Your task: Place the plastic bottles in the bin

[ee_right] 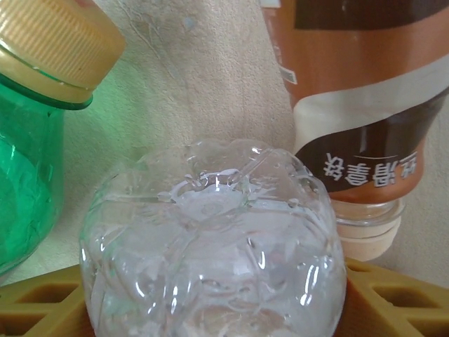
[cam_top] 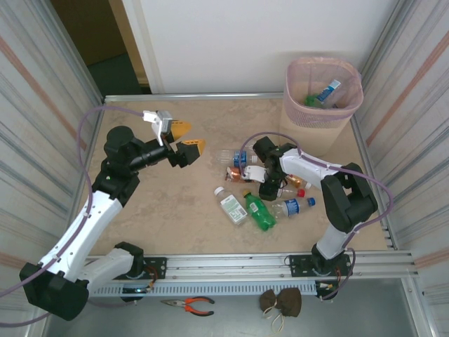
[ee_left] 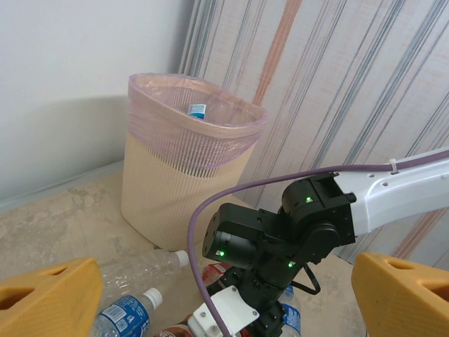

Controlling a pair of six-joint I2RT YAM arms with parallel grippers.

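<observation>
The bin [cam_top: 307, 121] is stood at the far right corner of the tabletop [cam_top: 175, 203]; a blue-labelled bottle [cam_top: 327, 92] is seen lying inside it. The other bottles are scattered right of the tabletop's middle, nearer the near edge; among them a green bottle [cam_top: 259, 211], a white-labelled bottle [cam_top: 231, 206] and a blue-capped bottle [cam_top: 295, 206] can be made out. The right gripper [cam_top: 269, 187] is found low among this cluster. In its wrist view a clear bottle [ee_right: 214, 253] is flanked by the yellow fingers [ee_right: 42, 305]; a green bottle's gold cap [ee_right: 59, 49] is seen on one side and a brown-labelled bottle [ee_right: 351, 84] on the other; whether the clear bottle is actually clamped cannot be told. The left gripper [cam_top: 188, 137] is held above the tabletop left of the middle, toward the far edge; its jaws are spread wide and nothing is held between them.
</observation>
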